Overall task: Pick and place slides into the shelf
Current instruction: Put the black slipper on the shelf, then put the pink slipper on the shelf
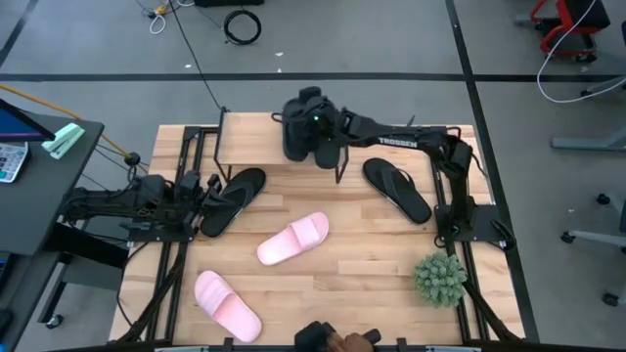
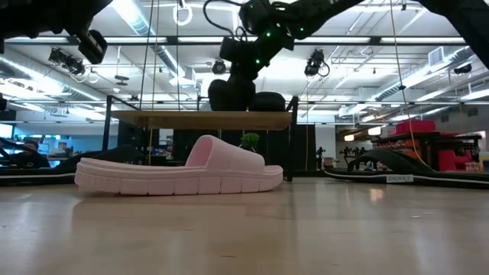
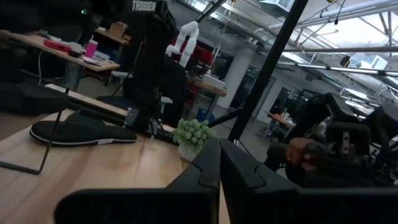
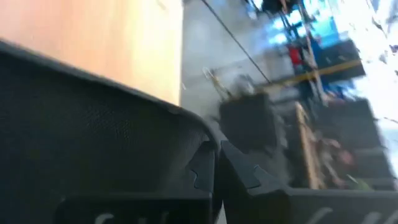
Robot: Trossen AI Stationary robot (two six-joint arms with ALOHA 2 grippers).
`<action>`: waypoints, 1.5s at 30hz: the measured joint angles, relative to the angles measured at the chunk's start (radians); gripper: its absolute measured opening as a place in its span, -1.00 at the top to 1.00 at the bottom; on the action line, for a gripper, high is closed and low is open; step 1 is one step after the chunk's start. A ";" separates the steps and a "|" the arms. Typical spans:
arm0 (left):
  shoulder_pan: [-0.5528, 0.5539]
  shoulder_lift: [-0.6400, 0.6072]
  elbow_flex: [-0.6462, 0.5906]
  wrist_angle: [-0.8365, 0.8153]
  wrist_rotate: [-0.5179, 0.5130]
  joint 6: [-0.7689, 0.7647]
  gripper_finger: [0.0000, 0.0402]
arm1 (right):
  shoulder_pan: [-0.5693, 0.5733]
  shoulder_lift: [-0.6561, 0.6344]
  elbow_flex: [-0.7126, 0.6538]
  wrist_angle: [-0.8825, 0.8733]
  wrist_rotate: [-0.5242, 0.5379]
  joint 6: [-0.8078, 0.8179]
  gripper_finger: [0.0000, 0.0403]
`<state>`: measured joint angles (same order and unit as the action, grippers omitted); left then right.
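Nearest the low camera, a pink slide (image 2: 179,168) lies on the worktop (image 1: 342,254) in front of the shelf (image 1: 264,132). Two black slides (image 1: 305,132) sit on the shelf's top board, the right end effector (image 1: 318,147) over them, fingers together. Left of the shelf, the left end effector (image 1: 210,191) is held fingers together well above a black flip-flop (image 1: 235,198).

Grey floor (image 1: 391,39) crossed by dark lines, strewn cables (image 1: 242,24), bright strip lights (image 2: 359,40) overhead
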<state>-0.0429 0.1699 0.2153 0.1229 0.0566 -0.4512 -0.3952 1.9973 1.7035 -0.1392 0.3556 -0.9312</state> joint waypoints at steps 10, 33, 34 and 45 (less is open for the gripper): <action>0.000 0.000 0.000 -0.040 0.000 -0.022 0.89 | 0.021 -0.003 0.001 -0.105 0.042 0.013 0.89; 0.000 0.000 0.000 -0.029 0.000 -0.035 0.88 | 0.021 -0.101 0.001 -0.304 0.057 0.224 0.66; 0.000 0.000 0.000 -0.029 0.000 -0.035 0.89 | 0.025 -0.111 0.001 -0.318 0.057 0.237 0.66; 0.000 0.000 0.000 -0.100 0.000 -0.035 0.95 | 0.130 -0.255 0.001 -0.625 -0.188 0.782 0.67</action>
<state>-0.0429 0.1699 0.2150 0.0226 0.0570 -0.4862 -0.2650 1.7425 1.7042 -0.7642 0.1674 -0.1488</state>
